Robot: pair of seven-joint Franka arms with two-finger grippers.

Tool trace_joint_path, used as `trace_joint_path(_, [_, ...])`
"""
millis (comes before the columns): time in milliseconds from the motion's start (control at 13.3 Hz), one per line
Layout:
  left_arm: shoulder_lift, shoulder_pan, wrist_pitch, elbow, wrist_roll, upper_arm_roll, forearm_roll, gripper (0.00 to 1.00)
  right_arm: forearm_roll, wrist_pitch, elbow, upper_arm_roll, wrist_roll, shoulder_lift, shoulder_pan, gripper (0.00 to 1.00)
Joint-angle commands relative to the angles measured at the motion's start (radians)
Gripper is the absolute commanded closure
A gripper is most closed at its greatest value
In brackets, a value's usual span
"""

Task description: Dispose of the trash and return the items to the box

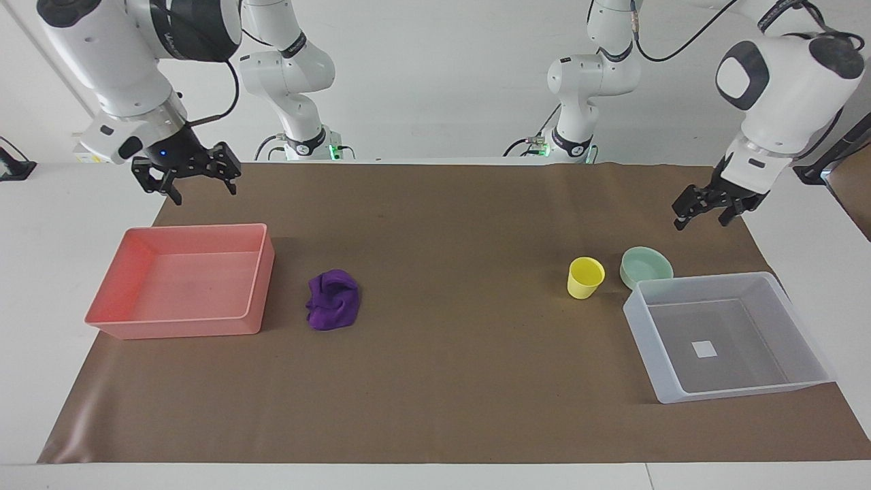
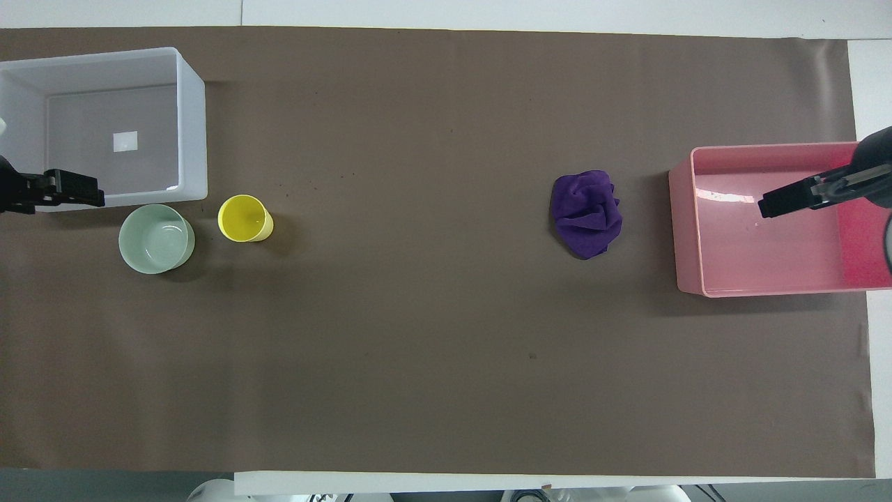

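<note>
The purple cloth wad (image 1: 333, 308) (image 2: 587, 213) lies on the brown mat beside the pink tray. The yellow cup (image 1: 585, 277) (image 2: 244, 218) stands upright beside the mint-green bowl (image 1: 645, 265) (image 2: 155, 238). Both sit just nearer the robots than the clear box (image 1: 643, 337) (image 2: 195, 125), which holds only its white label. My right gripper (image 1: 203, 185) (image 2: 787, 199) is open and empty, raised over the pink tray. My left gripper (image 1: 701, 214) (image 2: 73, 197) is open and empty, raised over the box's near wall, beside the bowl.
The pink tray (image 1: 197, 229) (image 2: 686, 230) stands empty at the right arm's end of the mat. The brown mat (image 1: 449, 381) covers most of the white table. Two more arm bases stand at the robots' edge.
</note>
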Motion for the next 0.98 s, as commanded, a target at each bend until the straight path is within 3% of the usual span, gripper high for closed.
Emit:
trace_joint_path(0, [-0.031,0.015,0.154,-0.174,-0.022,0.001,0.006,0.00,0.011,0.121,-0.060,0.002,0.032,0.060,0.054,0.01])
trace_joint_path(226, [0.050,0.046,0.324,-0.222,-0.017,0.001,0.006,0.00,0.114,0.356,-0.169,0.002,0.066,0.141,0.095,0.02])
trace_joint_path(376, [0.112,0.047,0.406,-0.230,-0.020,0.001,0.006,0.01,0.120,0.489,-0.183,0.002,0.072,0.218,0.149,0.02])
trace_joint_path(527, [0.146,0.047,0.450,-0.234,-0.029,0.001,0.006,0.23,0.120,0.535,-0.191,0.002,0.083,0.282,0.166,0.02])
trace_joint_path(753, [0.164,0.047,0.467,-0.234,-0.019,0.001,0.006,0.83,0.120,0.612,-0.255,0.004,0.084,0.321,0.183,0.05])
trace_joint_path(828, [0.164,0.052,0.466,-0.234,-0.019,0.001,0.006,0.92,0.120,0.613,-0.266,0.004,0.085,0.328,0.183,0.12])
trace_joint_path(903, [0.164,0.058,0.457,-0.230,-0.020,0.001,0.006,0.96,0.120,0.607,-0.269,0.004,0.083,0.328,0.183,0.36])
